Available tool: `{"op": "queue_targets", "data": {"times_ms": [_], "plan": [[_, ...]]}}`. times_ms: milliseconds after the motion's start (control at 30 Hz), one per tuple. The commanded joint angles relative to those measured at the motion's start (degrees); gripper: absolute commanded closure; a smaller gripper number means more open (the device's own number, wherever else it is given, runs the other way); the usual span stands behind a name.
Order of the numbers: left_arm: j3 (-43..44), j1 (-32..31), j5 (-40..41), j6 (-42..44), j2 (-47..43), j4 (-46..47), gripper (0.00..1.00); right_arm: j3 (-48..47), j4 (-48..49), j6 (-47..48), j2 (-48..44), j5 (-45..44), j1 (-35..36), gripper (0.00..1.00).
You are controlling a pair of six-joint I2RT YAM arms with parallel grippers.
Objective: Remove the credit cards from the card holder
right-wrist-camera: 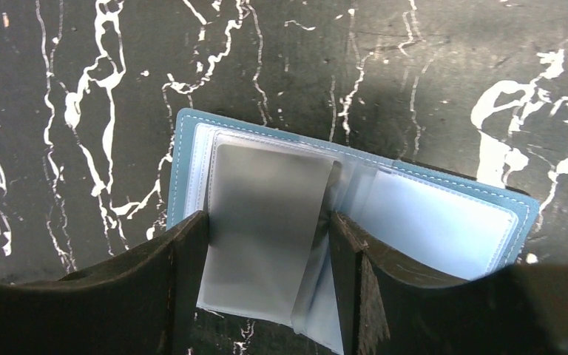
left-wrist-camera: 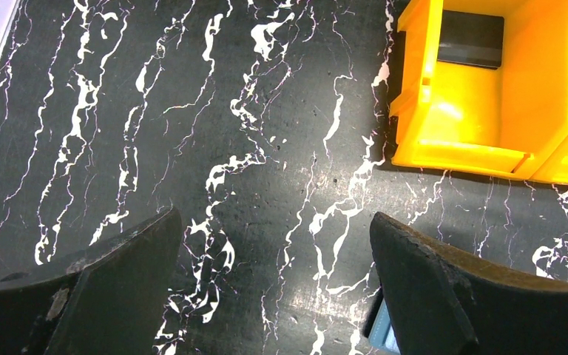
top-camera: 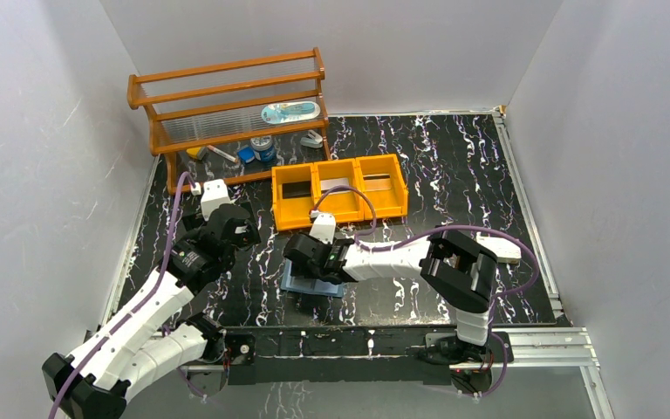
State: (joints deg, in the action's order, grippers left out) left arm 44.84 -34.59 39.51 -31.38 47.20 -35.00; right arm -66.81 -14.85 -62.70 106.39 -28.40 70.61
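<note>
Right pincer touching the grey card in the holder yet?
Cannot tell. Right wrist view: the right pincer flanks the silver-grey card in the open card holder, no gap visible, but height above it is unclear.

White walls (top-camera: 44, 131), black marbled table (top-camera: 454, 166)

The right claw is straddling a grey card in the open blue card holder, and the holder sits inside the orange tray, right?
Not quite. The card holder is not inside the orange tray; it lies on the black table in front of it, as the top external view shows. The right claw does straddle the grey card in it.
</note>
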Motion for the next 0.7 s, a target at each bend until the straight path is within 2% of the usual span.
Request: {"op": "queue_targets", "data": {"times_ms": [0, 200, 333, 400, 467, 567, 667], "plan": [[1.4, 0.5, -0.1, 0.5, 0.1, 0.1, 0.02, 2.7, 5.9, 1.7, -0.2, 4.1, -0.1, 0.38], [1.1, 0.5, -3.6, 0.4, 1.0, 0.4, 0.02, 10.7, 20.3, 2.3, -3.7, 13.3, -2.7, 0.39], [0.3, 0.4, -9.4, -2.4, 1.0, 0.3, 0.02, 15.2, 26.9, 1.9, -5.5, 18.4, -4.6, 0.39], [-1.3, 0.5, -17.7, -6.0, 1.3, 0.8, 0.02, 17.0, 28.3, 0.7, -6.3, 19.3, -5.4, 0.39], [-4.7, 0.5, -31.6, -8.8, 1.6, 4.5, 0.05, 19.6, 30.6, -1.6, -6.2, 20.6, -6.5, 0.39], [-9.2, 0.5, -40.3, -11.4, 1.2, 7.4, 0.14, 20.4, 30.9, -2.4, -6.3, 21.5, -7.1, 0.40], [-15.4, 0.5, -48.4, -14.7, 0.2, 11.9, 0.28, 20.8, 30.8, -2.8, -6.3, 21.7, -7.6, 0.40]]}}
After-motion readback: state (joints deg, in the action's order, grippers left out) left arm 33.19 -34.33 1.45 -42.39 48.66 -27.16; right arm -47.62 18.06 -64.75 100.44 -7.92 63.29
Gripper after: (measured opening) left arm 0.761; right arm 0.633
